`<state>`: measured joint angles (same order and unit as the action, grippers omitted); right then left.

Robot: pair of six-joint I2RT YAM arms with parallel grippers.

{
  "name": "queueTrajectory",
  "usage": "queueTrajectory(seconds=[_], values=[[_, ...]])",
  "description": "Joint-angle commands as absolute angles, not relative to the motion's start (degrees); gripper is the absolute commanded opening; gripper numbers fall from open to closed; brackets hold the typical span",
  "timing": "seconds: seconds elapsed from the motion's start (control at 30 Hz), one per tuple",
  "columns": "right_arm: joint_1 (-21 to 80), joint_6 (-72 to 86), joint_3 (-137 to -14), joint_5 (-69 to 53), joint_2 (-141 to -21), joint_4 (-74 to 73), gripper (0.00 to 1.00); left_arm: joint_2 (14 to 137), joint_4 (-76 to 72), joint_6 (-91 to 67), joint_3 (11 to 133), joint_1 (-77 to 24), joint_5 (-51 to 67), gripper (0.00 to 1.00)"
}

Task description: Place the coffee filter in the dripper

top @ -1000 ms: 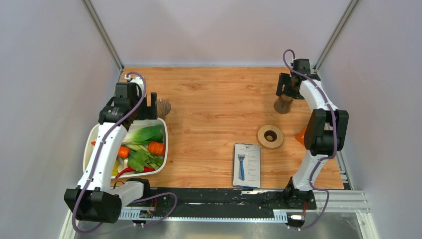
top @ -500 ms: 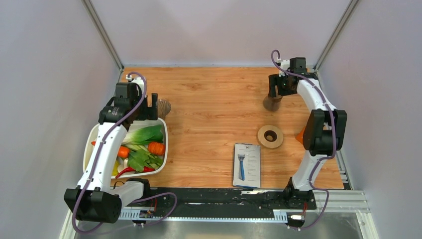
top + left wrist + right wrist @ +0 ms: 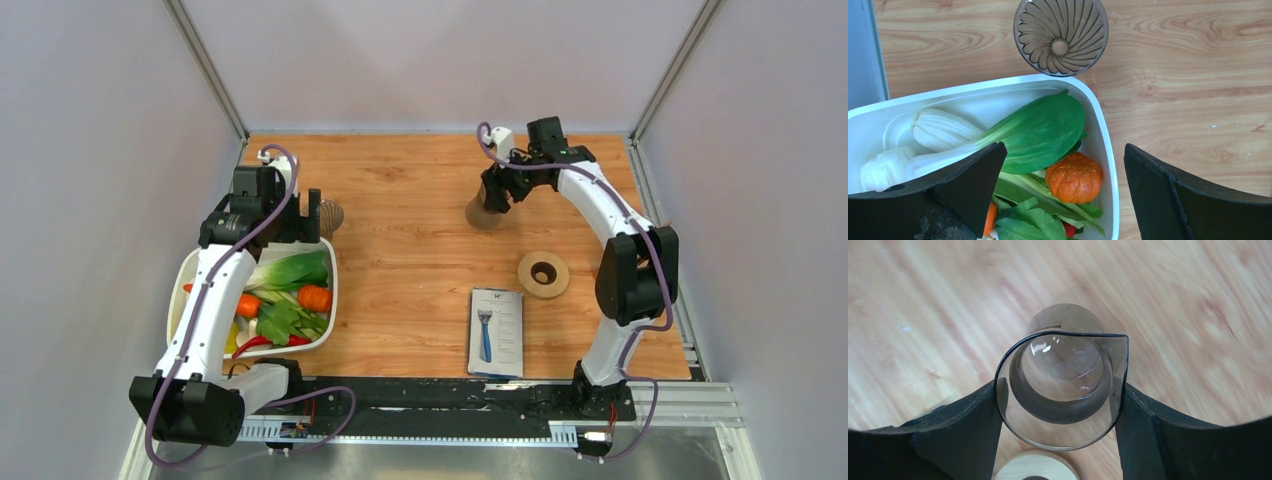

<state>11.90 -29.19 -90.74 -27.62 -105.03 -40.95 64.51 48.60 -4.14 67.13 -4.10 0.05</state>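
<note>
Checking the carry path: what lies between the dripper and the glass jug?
Only bare table between the dripper and the glass jug, per the top view.

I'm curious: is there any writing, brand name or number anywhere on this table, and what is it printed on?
Razor card: a small mark at the top and lines of print beside the blue razor, all too small to read.
Dripper, tan ring, white tub, glass jug: no writing shows on any of them.
So nothing here can be quoted word for word.
</note>
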Motion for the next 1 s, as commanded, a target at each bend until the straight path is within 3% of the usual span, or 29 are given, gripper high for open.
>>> queueTrajectory(seconds=[0.0, 0.43, 0.97], values=[[18.27, -41.1, -92.44, -37.75, -101.36, -45.93, 0.61, 65.48, 49.75, -2.92, 70.84, -3.96, 3.38, 1.0], [33.53, -57.03, -89.03, -33.23, -100.77, -51.28, 0.59, 68.1, 52.5, -2.66, 74.49, -3.89, 8.57, 1.0], [38.96, -74.73, -97.17, -35.29, -106.9, -65.55, 0.63, 68.29, 52.7, -2.42, 74.52, -1.52, 13.98, 1.0]])
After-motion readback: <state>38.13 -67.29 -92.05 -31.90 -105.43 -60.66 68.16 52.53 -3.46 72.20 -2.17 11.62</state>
